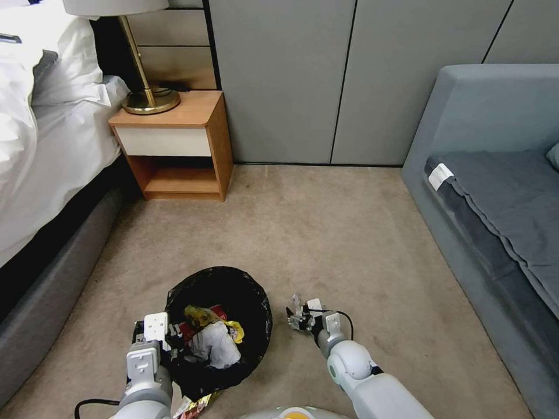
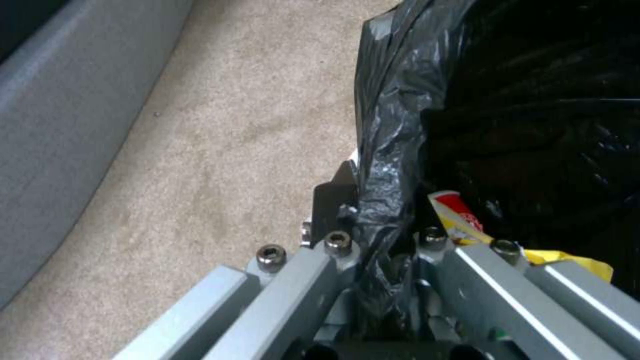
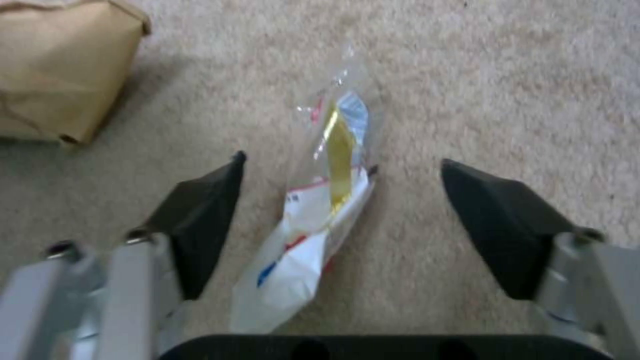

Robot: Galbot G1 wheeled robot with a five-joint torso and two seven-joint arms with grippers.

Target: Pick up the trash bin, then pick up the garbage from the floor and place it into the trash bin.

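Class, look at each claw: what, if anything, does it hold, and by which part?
The left claw is shut on the trash bin, pinching its bag-lined rim. The right claw is open and holds nothing, straddling a clear wrapper on the carpet.

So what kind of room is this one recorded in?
Most likely a bedroom or hotel room: a bed with white linen, a wooden nightstand with a brass lamp, and a grey sofa on carpet.

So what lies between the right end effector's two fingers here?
In the right wrist view, a clear-and-white snack wrapper lies on the carpet between the open right end effector fingers, ungripped.
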